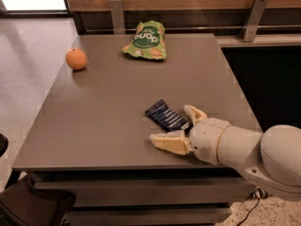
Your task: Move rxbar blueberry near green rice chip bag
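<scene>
The rxbar blueberry (166, 116) is a flat navy-blue bar lying on the grey table (108, 102), front right of centre. My gripper (175, 127) is open at the table's front right; its two cream fingers (169, 142) spread around the bar's near end, one in front of it and one to its right. The bar lies flat on the table. The green rice chip bag (146, 41) lies crinkled at the far edge of the table, well apart from the bar.
A round orange (76, 59) sits at the table's far left. A wooden wall with metal brackets (253, 18) runs behind the table. A dark gap lies to the table's right, tiled floor to the left.
</scene>
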Motion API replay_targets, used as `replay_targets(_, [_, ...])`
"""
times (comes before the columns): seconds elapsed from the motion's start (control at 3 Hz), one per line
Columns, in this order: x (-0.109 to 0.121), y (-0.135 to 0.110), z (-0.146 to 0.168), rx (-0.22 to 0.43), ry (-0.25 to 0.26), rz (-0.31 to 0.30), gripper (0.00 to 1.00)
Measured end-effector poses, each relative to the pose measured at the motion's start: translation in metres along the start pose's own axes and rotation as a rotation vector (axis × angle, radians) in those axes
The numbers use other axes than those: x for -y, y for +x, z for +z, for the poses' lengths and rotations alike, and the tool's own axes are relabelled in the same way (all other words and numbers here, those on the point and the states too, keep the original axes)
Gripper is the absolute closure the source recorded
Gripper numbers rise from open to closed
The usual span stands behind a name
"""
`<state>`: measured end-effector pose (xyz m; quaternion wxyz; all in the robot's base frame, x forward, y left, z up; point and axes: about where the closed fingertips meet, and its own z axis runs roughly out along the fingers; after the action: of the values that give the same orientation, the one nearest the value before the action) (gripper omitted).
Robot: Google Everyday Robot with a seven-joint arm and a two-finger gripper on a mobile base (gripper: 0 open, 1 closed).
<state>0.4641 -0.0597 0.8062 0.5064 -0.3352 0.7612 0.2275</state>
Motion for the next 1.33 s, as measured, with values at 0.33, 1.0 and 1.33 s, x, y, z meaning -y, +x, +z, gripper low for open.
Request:
replay_targets(0.33, [0.000,-0.003,-0.001,0.000,0.000,0.000,0.86])
replay_targets(1.0, [0.000,-0.003,-0.001,0.000,0.000,-0.001,1.00])
replay_targets(1.33, [0.020,-0.011,-0.011,-0.005,0.016,-0.023,1.00])
